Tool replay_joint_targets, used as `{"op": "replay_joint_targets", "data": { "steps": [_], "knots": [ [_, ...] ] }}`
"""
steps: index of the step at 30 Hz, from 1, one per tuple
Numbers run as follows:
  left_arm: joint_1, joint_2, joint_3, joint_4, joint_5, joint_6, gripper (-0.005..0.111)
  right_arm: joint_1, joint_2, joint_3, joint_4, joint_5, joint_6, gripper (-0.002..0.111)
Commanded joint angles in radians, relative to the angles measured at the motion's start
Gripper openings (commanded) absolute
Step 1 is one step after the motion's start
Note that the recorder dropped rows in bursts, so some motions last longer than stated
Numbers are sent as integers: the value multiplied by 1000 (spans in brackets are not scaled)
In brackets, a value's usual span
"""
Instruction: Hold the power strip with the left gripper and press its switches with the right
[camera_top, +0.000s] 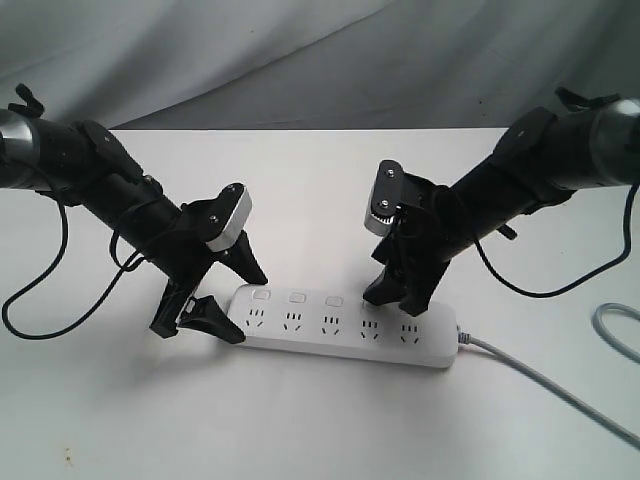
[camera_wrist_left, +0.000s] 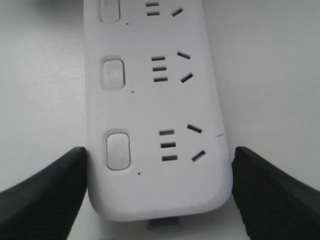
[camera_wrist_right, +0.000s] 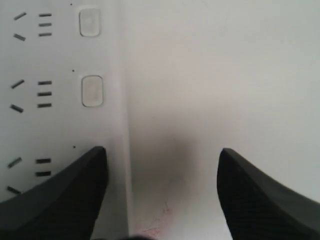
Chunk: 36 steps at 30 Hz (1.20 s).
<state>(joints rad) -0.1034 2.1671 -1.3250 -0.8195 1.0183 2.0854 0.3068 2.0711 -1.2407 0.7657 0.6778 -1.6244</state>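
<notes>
We see the left gripper (camera_top: 250, 310), fingers (camera_wrist_left: 45, 190) clamped across the power strip (camera_top: 340, 335) at its left end | strip flat on the desk (camera_top: 300, 420), centre | right gripper (camera_top: 395, 300) fingers (camera_wrist_right: 65, 195) apart: one over the row of switches (camera_top: 298, 298) toward the strip's right end, the other over the desk.

Your power strip (camera_top: 345, 335): white, dark socket slots (camera_top: 328, 323), grey cord (camera_top: 560, 390). Your left hand (camera_top: 250, 310): black, plain silver-white block (camera_top: 228, 222). Your right hand (camera_top: 395, 298): black, dot-ringed silver-grey block (camera_top: 383, 198). Tabletop (camera_top: 300, 430): white.

White tabletop (camera_top: 320, 430), matte, few faint specks. Grey wrinkled cloth backdrop (camera_top: 300, 50) behind far edge. Soft diffuse light.
</notes>
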Motion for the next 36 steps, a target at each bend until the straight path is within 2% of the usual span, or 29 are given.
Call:
{"op": "replay_joint_targets", "data": {
  "steps": [1, 7, 11, 15, 20, 27, 36],
  "knots": [
    [-6, 1, -7, -15, -1, 8, 34, 23, 30, 18, -119, -88, 41, 59],
    [-6, 1, -7, -15, -1, 8, 34, 23, 30, 18, -92, -90, 50, 59],
    [-6, 1, -7, -15, -1, 8, 34, 16, 27, 18, 89, -78, -28, 59],
    [-6, 1, -7, -15, -1, 8, 34, -14, -2, 18, 259, 22, -141, 59],
    [-6, 1, -7, -15, -1, 8, 34, -73, -30, 18, 273, 70, -155, 59],
    [-6, 1, -7, -15, -1, 8, 34, -181, -42, 18, 295, 240, -197, 59],
    [-6, 1, -7, -15, -1, 8, 34, -226, -42, 55, 306, 239, -247, 59]
  ]
}}
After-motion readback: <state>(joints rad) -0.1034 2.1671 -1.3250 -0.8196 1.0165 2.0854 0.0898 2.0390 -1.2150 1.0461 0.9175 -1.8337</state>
